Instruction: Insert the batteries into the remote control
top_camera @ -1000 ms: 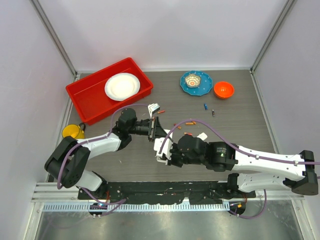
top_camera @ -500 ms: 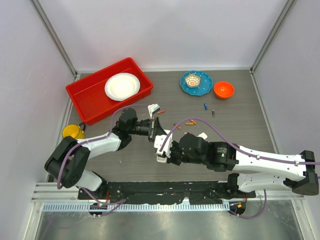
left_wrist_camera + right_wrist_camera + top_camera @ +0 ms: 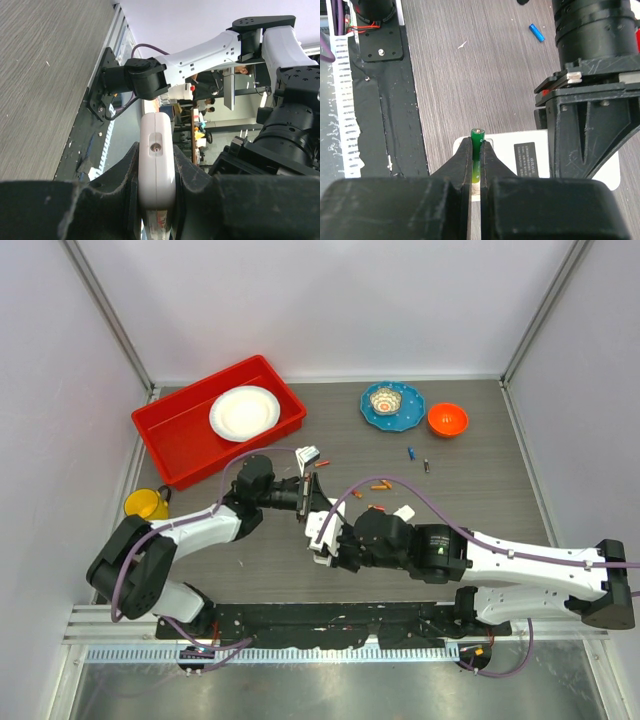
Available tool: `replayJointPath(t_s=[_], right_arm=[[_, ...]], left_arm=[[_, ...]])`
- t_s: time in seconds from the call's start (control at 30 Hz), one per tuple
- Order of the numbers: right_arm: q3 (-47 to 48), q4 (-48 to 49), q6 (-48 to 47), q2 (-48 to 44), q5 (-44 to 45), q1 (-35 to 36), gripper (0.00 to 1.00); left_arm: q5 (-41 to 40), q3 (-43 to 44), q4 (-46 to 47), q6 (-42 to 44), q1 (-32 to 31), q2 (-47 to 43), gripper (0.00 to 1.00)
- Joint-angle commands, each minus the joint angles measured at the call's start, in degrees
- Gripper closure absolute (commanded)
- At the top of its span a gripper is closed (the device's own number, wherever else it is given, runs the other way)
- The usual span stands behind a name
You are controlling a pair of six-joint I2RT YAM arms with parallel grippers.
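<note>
My left gripper (image 3: pixel 304 503) is shut on the white remote control (image 3: pixel 321 527) and holds it on edge above the table; it grips the remote's end (image 3: pixel 156 165) in the left wrist view. My right gripper (image 3: pixel 327 543) is shut on a green battery (image 3: pixel 477 144), with the battery's tip over the near edge of the remote's white back (image 3: pixel 520 155). Loose batteries lie on the table: red-orange ones (image 3: pixel 380 485), a blue one (image 3: pixel 411 452) and a dark one (image 3: pixel 427 465). The blue battery also shows in the right wrist view (image 3: pixel 536 32).
A red tray (image 3: pixel 170 430) holding a white plate (image 3: pixel 244 412) stands at the back left. A blue plate (image 3: pixel 407 412) with a small bowl and an orange bowl (image 3: pixel 447 419) stand at the back. A yellow cup (image 3: pixel 146 503) is at the left edge. A small white piece lies near the batteries.
My right gripper with the green battery has shifted slightly left and up against the remote. The left arm has barely moved.
</note>
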Motion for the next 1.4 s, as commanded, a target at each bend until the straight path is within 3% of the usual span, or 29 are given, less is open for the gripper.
replayJointPath(t_s=[0.0, 0.9, 1.37], right_arm=[[-1.1, 1.0, 0.7, -0.9, 0.3, 0.3, 0.99], [0.0, -8.8, -1.6, -0.4, 0.5, 0.4, 0.99], [2.4, -13.9, -3.8, 4.6, 4.8, 4.9, 0.99]], left_arm=[[0.2, 2.6, -0.2, 1.4, -0.2, -2.8, 1.0], [0.6, 4.4, -1.4, 1.1, -0.2, -4.4, 1.0], [1.2, 5.8, -5.3, 3.0, -0.2, -4.9, 1.0]])
